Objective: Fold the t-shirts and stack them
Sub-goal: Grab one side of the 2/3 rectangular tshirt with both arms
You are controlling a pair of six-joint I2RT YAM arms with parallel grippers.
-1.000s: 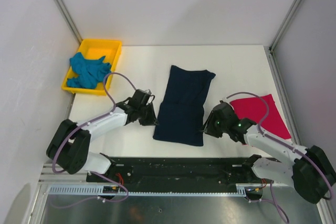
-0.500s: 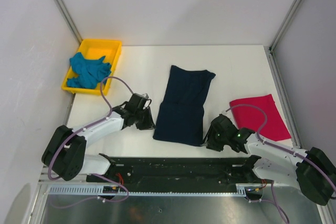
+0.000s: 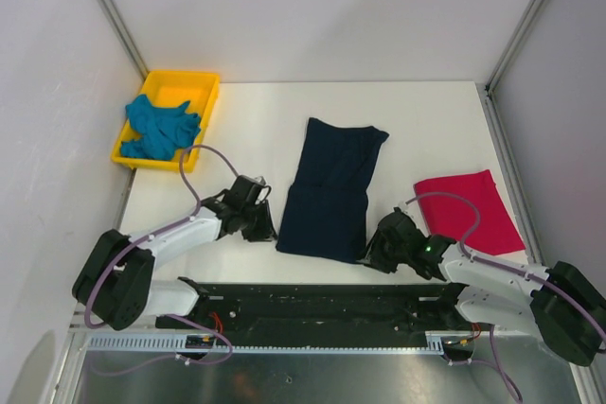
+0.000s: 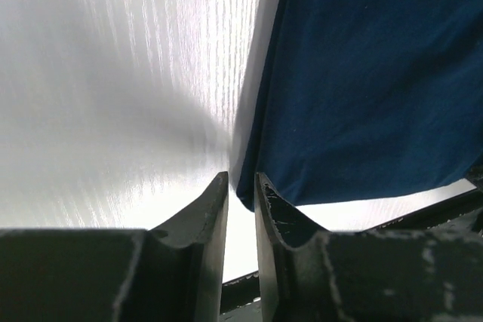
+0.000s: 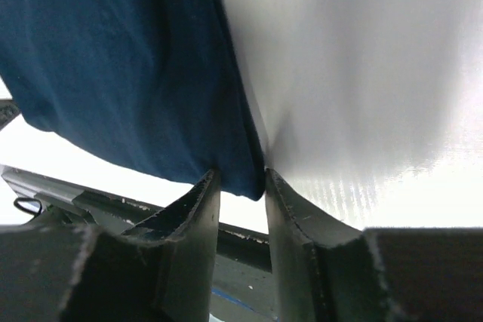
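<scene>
Both grippers have dropped toward the near edge of the navy t-shirt [image 3: 331,191] since a second ago, each now at one of its near corners. This navy t-shirt lies flat as a long folded rectangle in the middle of the white table [image 3: 256,120].

Far left of the navy t-shirt and beyond it, a teal t-shirt [image 3: 159,128] sits crumpled in a yellow tray [image 3: 204,78].

At the navy t-shirt's near left corner, the left gripper [image 3: 268,226] has its fingers drawn almost together. In the left wrist view the left gripper [image 4: 241,179] is slightly open at the tip of that corner, not yet gripping it.

At the near right corner, the right gripper [image 3: 371,254] is low on the table. In its wrist view the right gripper [image 5: 238,179] is closing on the corner, its fingertips still open around the cloth.

Right of the navy t-shirt, well apart, a crimson-pink t-shirt [image 3: 492,205] lies folded flat.
</scene>
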